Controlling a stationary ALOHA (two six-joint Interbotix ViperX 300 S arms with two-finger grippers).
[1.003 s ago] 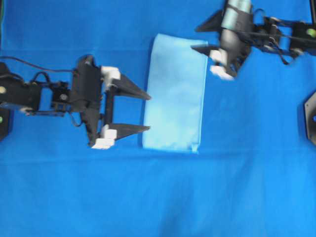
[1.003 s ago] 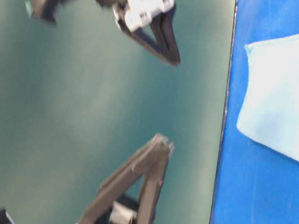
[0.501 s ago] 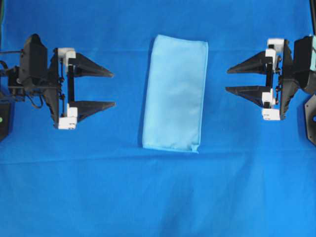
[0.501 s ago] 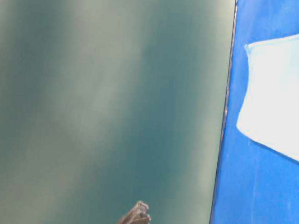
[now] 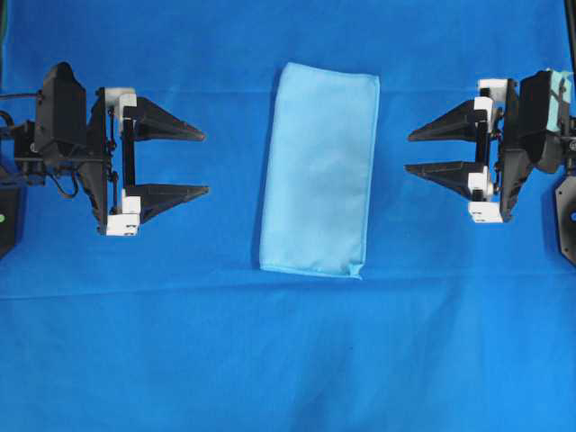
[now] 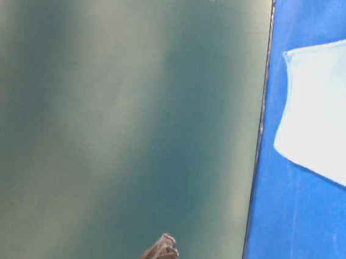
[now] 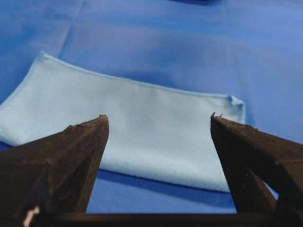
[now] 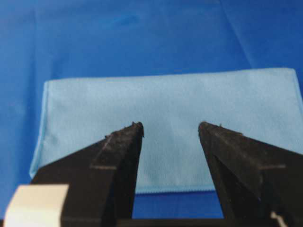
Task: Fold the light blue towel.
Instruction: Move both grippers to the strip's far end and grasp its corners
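Folded towel between two spread grippers.

On the left of the overhead view, the left gripper [image 5: 205,160] hangs with its jaws spread wide and empty, its tips pointing inward at the cloth and well apart from it. In the middle, the light blue towel [image 5: 319,171] lies flat on the royal-blue sheet [image 5: 288,360] as a tall narrow rectangle, one small corner sticking out at its lower right. On the right, the right gripper [image 5: 409,153] faces it, jaws likewise spread and holding nothing, also well clear of the cloth's edge.
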